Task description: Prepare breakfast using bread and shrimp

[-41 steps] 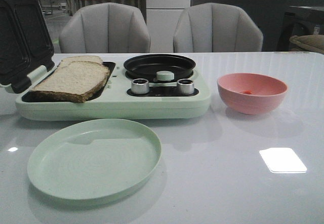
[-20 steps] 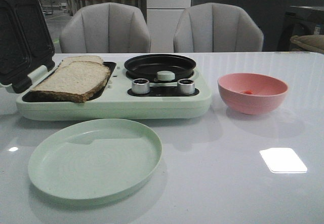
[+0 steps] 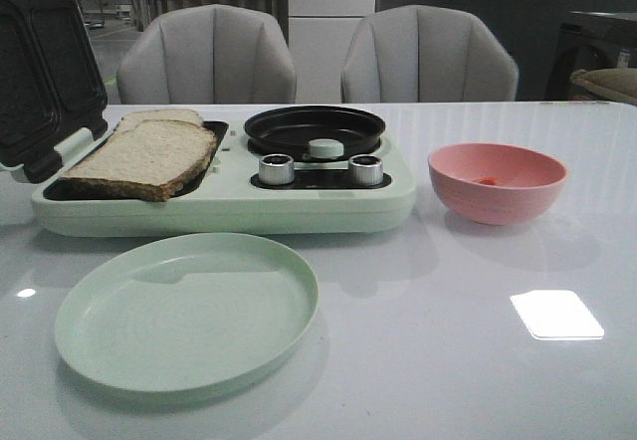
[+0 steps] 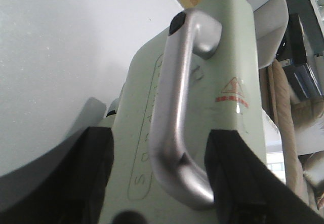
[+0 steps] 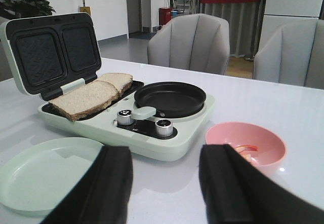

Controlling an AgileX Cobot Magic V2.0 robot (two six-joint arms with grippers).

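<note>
Black, broad, flat-sided gripper fingers [image 5: 114, 188]

Two padded light-grey armchairs [image 3: 207, 57] [image 3: 428, 57] sit behind the glossy white table [image 3: 478, 360], which catches a bright square glare from overhead. Behind them there's a white panelled cabinet [image 3: 330, 22], grey curtains [image 5: 230, 16] and a grey floor [image 5: 121, 41].

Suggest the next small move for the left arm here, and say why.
Probably shut the left hand on the silver handle of the lid. Its fingers already sit either side of that handle, apart, and the bread lies in the open press, so gripping comes before lowering the lid.
</note>
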